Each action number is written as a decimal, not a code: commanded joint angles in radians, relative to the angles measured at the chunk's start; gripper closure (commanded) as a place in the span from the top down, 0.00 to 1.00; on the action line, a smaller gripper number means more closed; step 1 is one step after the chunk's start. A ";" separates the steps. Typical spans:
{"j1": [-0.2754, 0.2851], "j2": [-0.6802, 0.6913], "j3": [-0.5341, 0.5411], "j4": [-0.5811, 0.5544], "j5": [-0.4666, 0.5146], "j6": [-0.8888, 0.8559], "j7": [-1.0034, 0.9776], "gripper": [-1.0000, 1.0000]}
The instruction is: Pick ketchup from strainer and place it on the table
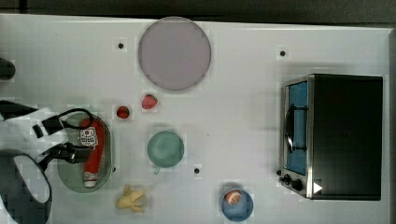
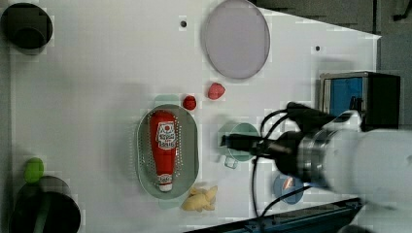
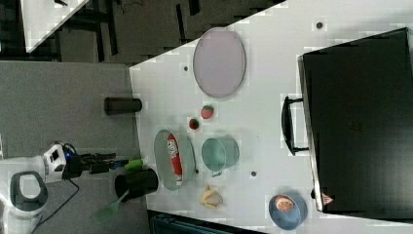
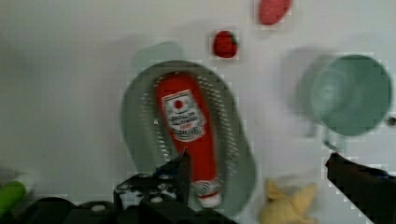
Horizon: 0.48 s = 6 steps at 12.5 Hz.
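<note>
The ketchup (image 1: 94,150), a slim red bottle with a white label and white cap, lies lengthwise in the pale green oval strainer (image 1: 70,179) on the white table (image 1: 243,116), at the top view's left. My gripper (image 1: 63,140) hangs above the strainer's left part in the top view, open and holding nothing. In the wrist view the ketchup (image 4: 187,121) lies in the strainer (image 4: 140,121), and the gripper (image 4: 257,165) has its jaws wide apart, one dark finger over the bottle's cap end. In the left view the gripper (image 2: 233,141) is well above the table, to the right of the ketchup (image 2: 164,145).
Two strawberries (image 1: 123,112) (image 1: 149,101) and a green cup (image 1: 165,149) sit right of the strainer in the top view. A banana (image 1: 131,199), a blue bowl (image 1: 237,204), a round grey plate (image 1: 174,53) and a toaster oven (image 1: 334,136) are also on the table.
</note>
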 commanded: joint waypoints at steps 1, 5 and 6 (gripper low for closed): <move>0.014 0.047 0.060 -0.103 -0.006 0.137 0.052 1.00; 0.015 0.152 0.084 -0.228 -0.108 0.398 0.052 1.00; 0.015 0.187 0.082 -0.243 -0.151 0.450 0.053 1.00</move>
